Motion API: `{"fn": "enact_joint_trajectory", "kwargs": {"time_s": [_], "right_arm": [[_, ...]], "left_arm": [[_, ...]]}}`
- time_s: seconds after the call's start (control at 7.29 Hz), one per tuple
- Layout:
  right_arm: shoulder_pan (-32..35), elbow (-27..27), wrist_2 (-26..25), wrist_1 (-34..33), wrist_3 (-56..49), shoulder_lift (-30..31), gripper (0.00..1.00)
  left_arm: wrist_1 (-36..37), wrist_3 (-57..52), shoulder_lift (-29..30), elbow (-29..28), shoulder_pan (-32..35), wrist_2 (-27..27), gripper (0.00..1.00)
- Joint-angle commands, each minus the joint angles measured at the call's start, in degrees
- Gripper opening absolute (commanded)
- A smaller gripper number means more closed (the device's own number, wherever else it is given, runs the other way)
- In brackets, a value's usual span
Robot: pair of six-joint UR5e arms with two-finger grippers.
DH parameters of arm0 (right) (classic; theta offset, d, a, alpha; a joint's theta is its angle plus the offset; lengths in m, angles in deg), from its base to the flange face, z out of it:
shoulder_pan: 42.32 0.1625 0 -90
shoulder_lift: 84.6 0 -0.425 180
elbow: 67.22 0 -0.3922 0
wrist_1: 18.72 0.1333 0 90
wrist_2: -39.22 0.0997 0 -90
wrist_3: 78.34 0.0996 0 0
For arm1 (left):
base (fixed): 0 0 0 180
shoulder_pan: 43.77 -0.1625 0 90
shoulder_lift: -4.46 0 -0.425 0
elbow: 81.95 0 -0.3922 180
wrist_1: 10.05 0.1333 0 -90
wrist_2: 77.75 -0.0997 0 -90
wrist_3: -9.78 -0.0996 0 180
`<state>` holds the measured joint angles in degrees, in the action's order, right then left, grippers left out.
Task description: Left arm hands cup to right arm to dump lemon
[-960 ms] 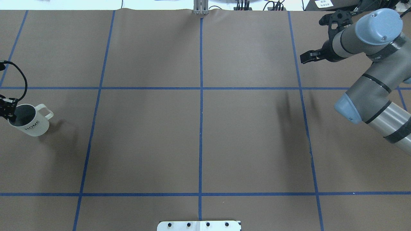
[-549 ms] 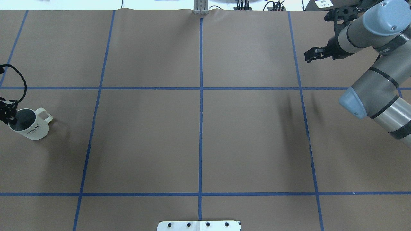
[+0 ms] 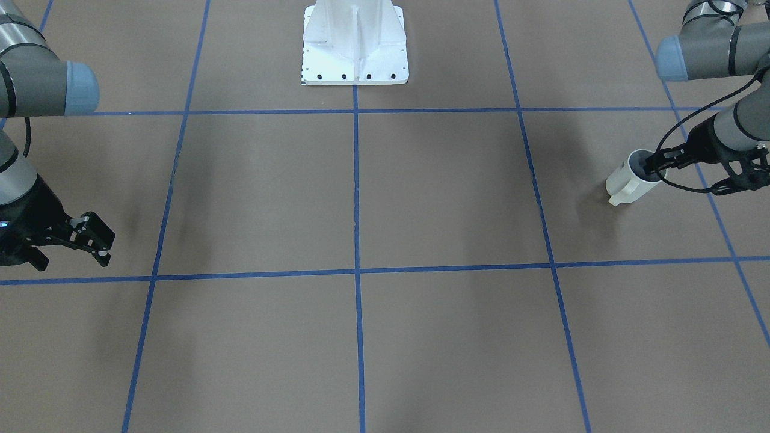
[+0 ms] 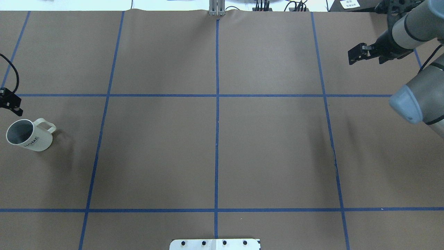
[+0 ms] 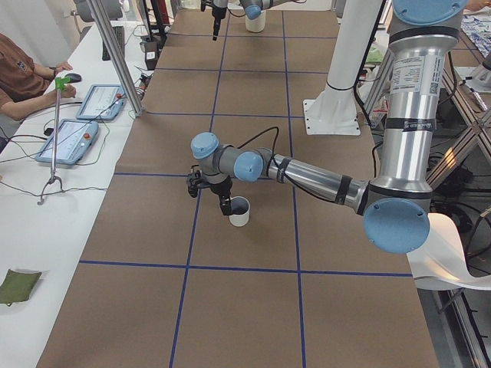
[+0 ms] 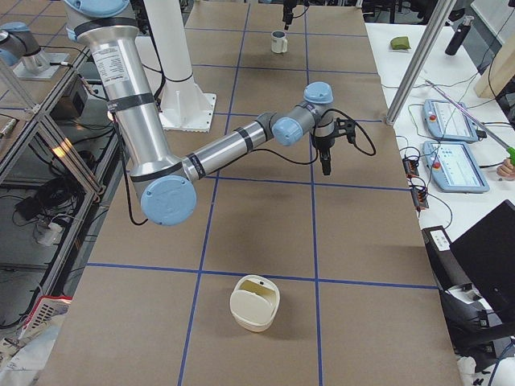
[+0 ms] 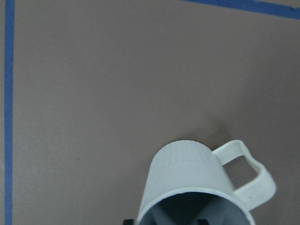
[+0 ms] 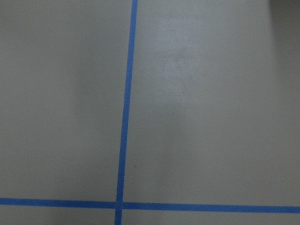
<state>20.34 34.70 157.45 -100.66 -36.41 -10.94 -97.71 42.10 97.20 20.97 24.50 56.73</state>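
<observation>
The off-white cup point(image 4: 29, 136) marked HOME stands upright on the brown table at its far left, handle toward the centre. It also shows as the cup point(image 3: 630, 178), the cup point(image 5: 239, 212) and the cup point(image 7: 192, 185). My left gripper point(image 4: 14, 106) hangs open just above and beside the cup's rim, and in the front view the left gripper point(image 3: 651, 163) sits at the cup's mouth. The inside of the cup looks grey, and the lemon shows in no view. My right gripper point(image 3: 99, 243) is open and holds nothing, far across the table, at the back right as the right gripper point(image 4: 354, 55).
Blue tape lines divide the table point(image 4: 215, 139) into squares. The white base plate point(image 3: 355, 66) sits at the robot's edge. A cream tub point(image 6: 256, 303) stands at the table's right end. A person sits by tablets point(image 5: 77, 115) along the far side.
The left gripper has opened and let go of the cup's rim; the cup now stands free on the table. The right arm has drawn back to the right and farther away.
</observation>
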Motion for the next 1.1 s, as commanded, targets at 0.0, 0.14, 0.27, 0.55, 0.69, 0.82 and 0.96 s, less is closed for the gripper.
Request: {"fn": "enact_joint_trajectory", "kwargs": {"time_s": [0.0,0.14,0.27,0.55,0.69,0.82,0.96], "right_arm": [[5.52,6.25,3.57,-4.46,-11.52,7.68,1.0],[9.46,6.45,7.23,-4.37,-17.26,11.73,1.0],[14.11,5.75,10.84,-4.46,-25.41,15.69,1.0],[22.2,5.83,16.46,-4.11,-33.99,24.83,1.0],[23.2,5.75,16.67,-3.67,-33.84,27.56,1.0],[23.13,4.96,16.33,-3.76,-33.14,27.42,1.0],[23.13,3.56,16.15,-3.67,-33.13,27.33,1.0]], "left_arm": [[0.47,-11.17,-0.1,1.93,6.75,0.17,1.0],[0.64,-17.06,-0.1,1.24,9.66,0.26,1.0],[0.56,-22.6,0.07,-1.38,12.3,0.34,1.0],[0.12,-30.1,-0.1,-6.83,17.04,0.52,1.0],[0.55,-30.3,0.42,-7.38,19.07,0.43,1.0],[1.51,-30.22,0.6,-7.39,19.35,0.95,1.0],[3.96,-30.13,1.21,-7.39,20.31,2.0,1.0]]}}
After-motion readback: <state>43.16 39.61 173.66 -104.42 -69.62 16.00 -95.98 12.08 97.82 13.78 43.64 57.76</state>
